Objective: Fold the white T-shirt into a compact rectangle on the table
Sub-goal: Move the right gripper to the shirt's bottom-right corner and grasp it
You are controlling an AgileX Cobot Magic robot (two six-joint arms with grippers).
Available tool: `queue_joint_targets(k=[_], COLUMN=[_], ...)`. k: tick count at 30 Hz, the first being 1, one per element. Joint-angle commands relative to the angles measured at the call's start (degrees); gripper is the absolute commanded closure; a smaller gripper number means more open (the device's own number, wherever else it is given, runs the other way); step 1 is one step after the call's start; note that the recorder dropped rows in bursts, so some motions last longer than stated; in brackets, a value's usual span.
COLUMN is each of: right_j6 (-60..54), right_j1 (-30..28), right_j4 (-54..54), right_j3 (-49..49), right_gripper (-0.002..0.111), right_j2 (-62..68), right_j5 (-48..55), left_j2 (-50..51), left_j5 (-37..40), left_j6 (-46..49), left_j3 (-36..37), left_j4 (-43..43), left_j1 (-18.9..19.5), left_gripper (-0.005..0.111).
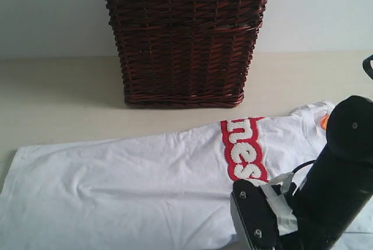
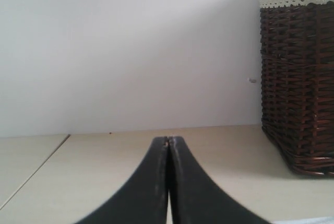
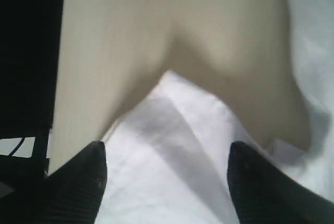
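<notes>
Entry: fold not yet formed.

The white T-shirt (image 1: pixel 145 174) lies spread on the near half of the surface (image 1: pixel 58 98), hem to the left and neck to the right. Its red chest band (image 1: pixel 242 151) runs right of the middle, and the orange neck tag (image 1: pixel 324 122) shows at the far right. The wicker basket (image 1: pixel 186 40) stands just beyond it, apart from the cloth.

The right arm (image 1: pixel 332 186) covers the near right part of the shirt. In the right wrist view we see the right tool (image 3: pixel 167 182) released. Its jaws stand wide to either side of a pointed flap of white cloth, with nothing pinched between them. We cannot tell how many layers lie in that flap.

The left tool (image 2: pixel 168 139) is clenched on nothing and sits high over bare surface, facing the wall and the basket. It is not seen in the exterior view.

Risks, as we judge them:
- The cloth is thin. A closing pinch could take only the top layer, or slide off the point, and the flap would drop back.
- Nothing pins the shirt, so any lift or drag from the right could pull the whole garment and wrinkle the flat left half.
- A crooked pull would skew the band and leave no clean rectangle.
- A carry toward the far side could brush the basket.
</notes>
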Motion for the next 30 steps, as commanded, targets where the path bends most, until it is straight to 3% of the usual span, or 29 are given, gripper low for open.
queue_joint_targets(k=[1,13,15,19,22,26,30], right_j6=[2.8,5.6,5.4,5.4,5.4,5.4,5.4], right_j1=[3.6,5.1,5.1,5.1,5.1,5.1,5.1], right_j4=[0.5,2.0,2.9,2.5,1.1,0.9,0.9], right_j3=[3.4,9.4,9.4,9.4,9.4,9.4,9.4], right_gripper=[0.044,0.044,0.051,0.087,0.107,0.108,0.105], right_j2=[-2.4,-1.1,0.2,4.4,4.6,3.4,-7.2], right_j5=[1.1,-11.3,-12.0,-13.5,-13.3,-12.9,-11.8], left_j2=[-0.3,-0.3,-0.3,-0.3,-0.3,-0.3,-0.3], left_j5=[0.0,0.0,0.0,0.0,0.0,0.0,0.0], left_j6=[-0.3,-0.3,-0.3,-0.3,-0.3,-0.3,-0.3], left_j3=[0.0,0.0,0.0,0.0,0.0,0.0,0.0], left_j4=[-0.4,-0.4,-0.4,-0.4,-0.4,-0.4,-0.4], left_j1=[0.1,0.1,0.1,0.1,0.1,0.1,0.1], left_gripper=[0.107,0.107,0.107,0.107,0.107,0.107,0.107])
